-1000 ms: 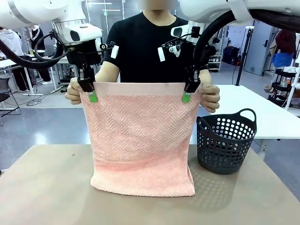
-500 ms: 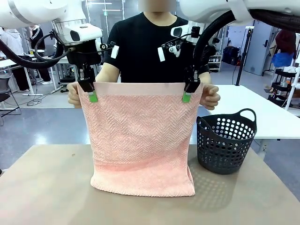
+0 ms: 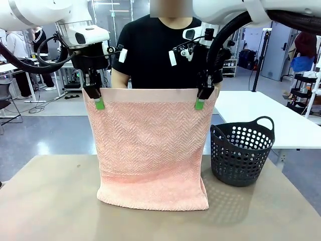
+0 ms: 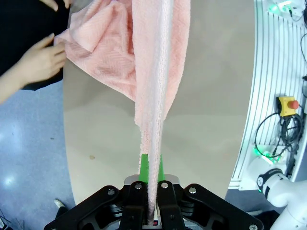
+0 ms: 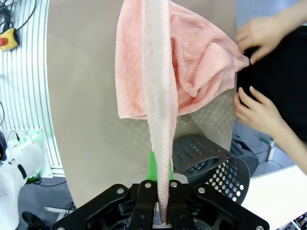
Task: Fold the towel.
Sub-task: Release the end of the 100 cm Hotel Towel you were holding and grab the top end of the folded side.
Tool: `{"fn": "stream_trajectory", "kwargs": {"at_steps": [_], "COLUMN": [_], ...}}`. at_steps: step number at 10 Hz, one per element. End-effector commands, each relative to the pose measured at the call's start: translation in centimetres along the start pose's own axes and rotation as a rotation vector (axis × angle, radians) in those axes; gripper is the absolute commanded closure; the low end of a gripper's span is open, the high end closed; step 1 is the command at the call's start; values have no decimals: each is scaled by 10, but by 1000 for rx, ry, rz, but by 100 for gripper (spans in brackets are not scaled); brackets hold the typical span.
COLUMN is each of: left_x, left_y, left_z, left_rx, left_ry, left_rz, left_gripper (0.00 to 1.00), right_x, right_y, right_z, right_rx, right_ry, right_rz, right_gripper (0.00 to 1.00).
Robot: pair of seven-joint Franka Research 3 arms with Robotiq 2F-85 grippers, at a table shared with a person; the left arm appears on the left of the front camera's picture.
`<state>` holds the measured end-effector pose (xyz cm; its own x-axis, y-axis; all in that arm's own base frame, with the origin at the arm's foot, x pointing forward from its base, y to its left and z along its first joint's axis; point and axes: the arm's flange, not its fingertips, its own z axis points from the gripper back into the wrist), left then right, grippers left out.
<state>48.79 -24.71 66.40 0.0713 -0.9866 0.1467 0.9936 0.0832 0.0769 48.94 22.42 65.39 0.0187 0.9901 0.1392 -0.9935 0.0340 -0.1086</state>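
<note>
Left gripper [image 3: 99, 103]: clenched on the towel [image 3: 150, 145] at its upper corner, green pad against the near face. Right gripper [image 3: 199, 104]: clenched likewise on the other upper corner. The top band runs level and taut between them. The towel hangs as a flat sheet facing the camera, and its lower edge rests on the table [image 3: 50, 201]. A basket [image 3: 241, 153] stands just beside it on the robot's right, apart from the cloth.

Assessment: the step in hand appears to be holding the edge still before the fold. Both arms should travel together at equal height. The span between the grips should not change, or the band will sag or skew. The lower edge should stay pinned on the table as the hinge. The right arm's path should clear the basket.

View comparison: the front view gives the level of the corners and the hang, but the sheet screens what lies behind it. The wrist views look down the band edge-on and show cloth bunched on the far side, with the person's hands [image 5: 261, 31] at it.
</note>
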Motion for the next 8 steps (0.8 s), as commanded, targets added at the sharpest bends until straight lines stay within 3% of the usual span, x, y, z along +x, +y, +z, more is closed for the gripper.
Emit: {"fn": "stream_trajectory", "kwargs": {"at_steps": [1,8], "left_x": [-1,-1], "left_y": [0,0], "left_z": [1,1], "left_rx": [0,0], "left_ry": [1,1], "left_rz": [-3,-3], "left_gripper": [100,100], "right_x": [-1,-1], "right_y": [0,0], "right_z": [0,0], "right_rx": [1,1], "right_ry": [1,1], "right_rz": [-2,-2], "right_gripper": [100,100]}}
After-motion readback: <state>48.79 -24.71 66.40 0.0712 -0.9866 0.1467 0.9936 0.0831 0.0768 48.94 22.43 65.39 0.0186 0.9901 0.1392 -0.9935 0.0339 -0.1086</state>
